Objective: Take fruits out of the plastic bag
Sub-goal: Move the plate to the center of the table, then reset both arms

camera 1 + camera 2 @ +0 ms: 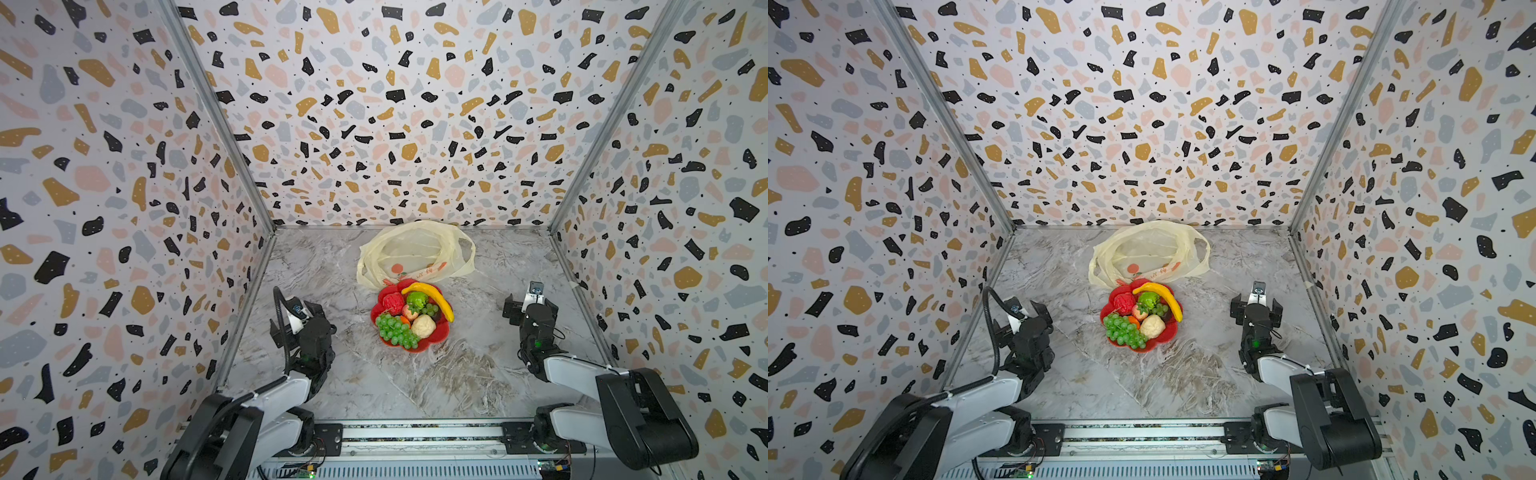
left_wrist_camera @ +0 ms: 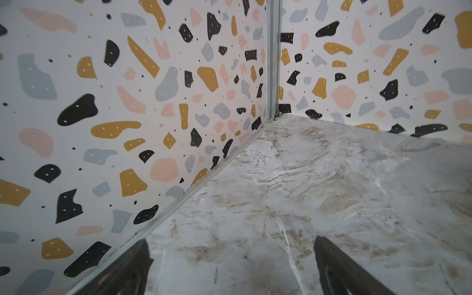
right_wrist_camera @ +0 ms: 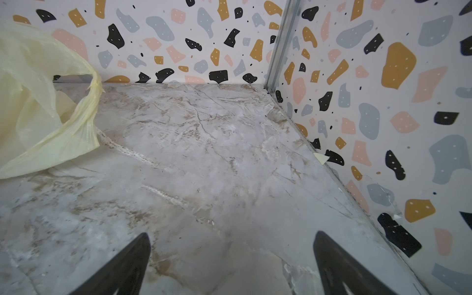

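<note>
Saw left gripper (image 2: 232, 241) gaping empty, right gripper (image 3: 232, 234) released too, spotted fruits (image 1: 409, 316) piled in red flower-shaped dish (image 1: 441, 333) between them, plastic bag (image 1: 415, 249) slumped just behind it.

Legible text: none could be read in any view.
Plastic bag (image 1: 415, 249): lay at the middle of the surface's (image 1: 478, 374) far edge and carried red lettering (image 1: 426, 274) on its near face.
Red lettering: a short slanted line beside a printed orange picture (image 1: 398, 269), creased and too small to read in both top views.
Right wrist view: only an unprinted part of the bag showed.
</note>
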